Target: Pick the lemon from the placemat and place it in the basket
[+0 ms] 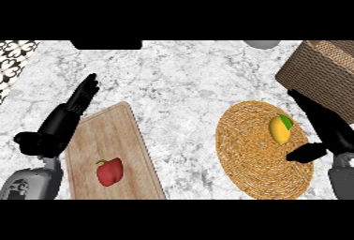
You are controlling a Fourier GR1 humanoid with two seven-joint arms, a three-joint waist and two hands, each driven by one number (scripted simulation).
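A yellow lemon (280, 130) with a green leaf lies on the right part of a round woven placemat (257, 154). The brown wicker basket (321, 75) stands at the upper right, just beyond the placemat. My right hand (325, 131) is open right beside the lemon, fingers stretched toward the basket and thumb reaching onto the placemat below the fruit. My left hand (59, 124) rests open at the left, fingers straight, next to the cutting board.
A wooden cutting board (117, 150) with a red bell pepper (110, 171) lies at the lower left. A dark object (107, 44) and a pale bowl (261, 44) sit at the far edge. A patterned tile area (12, 58) shows top left.
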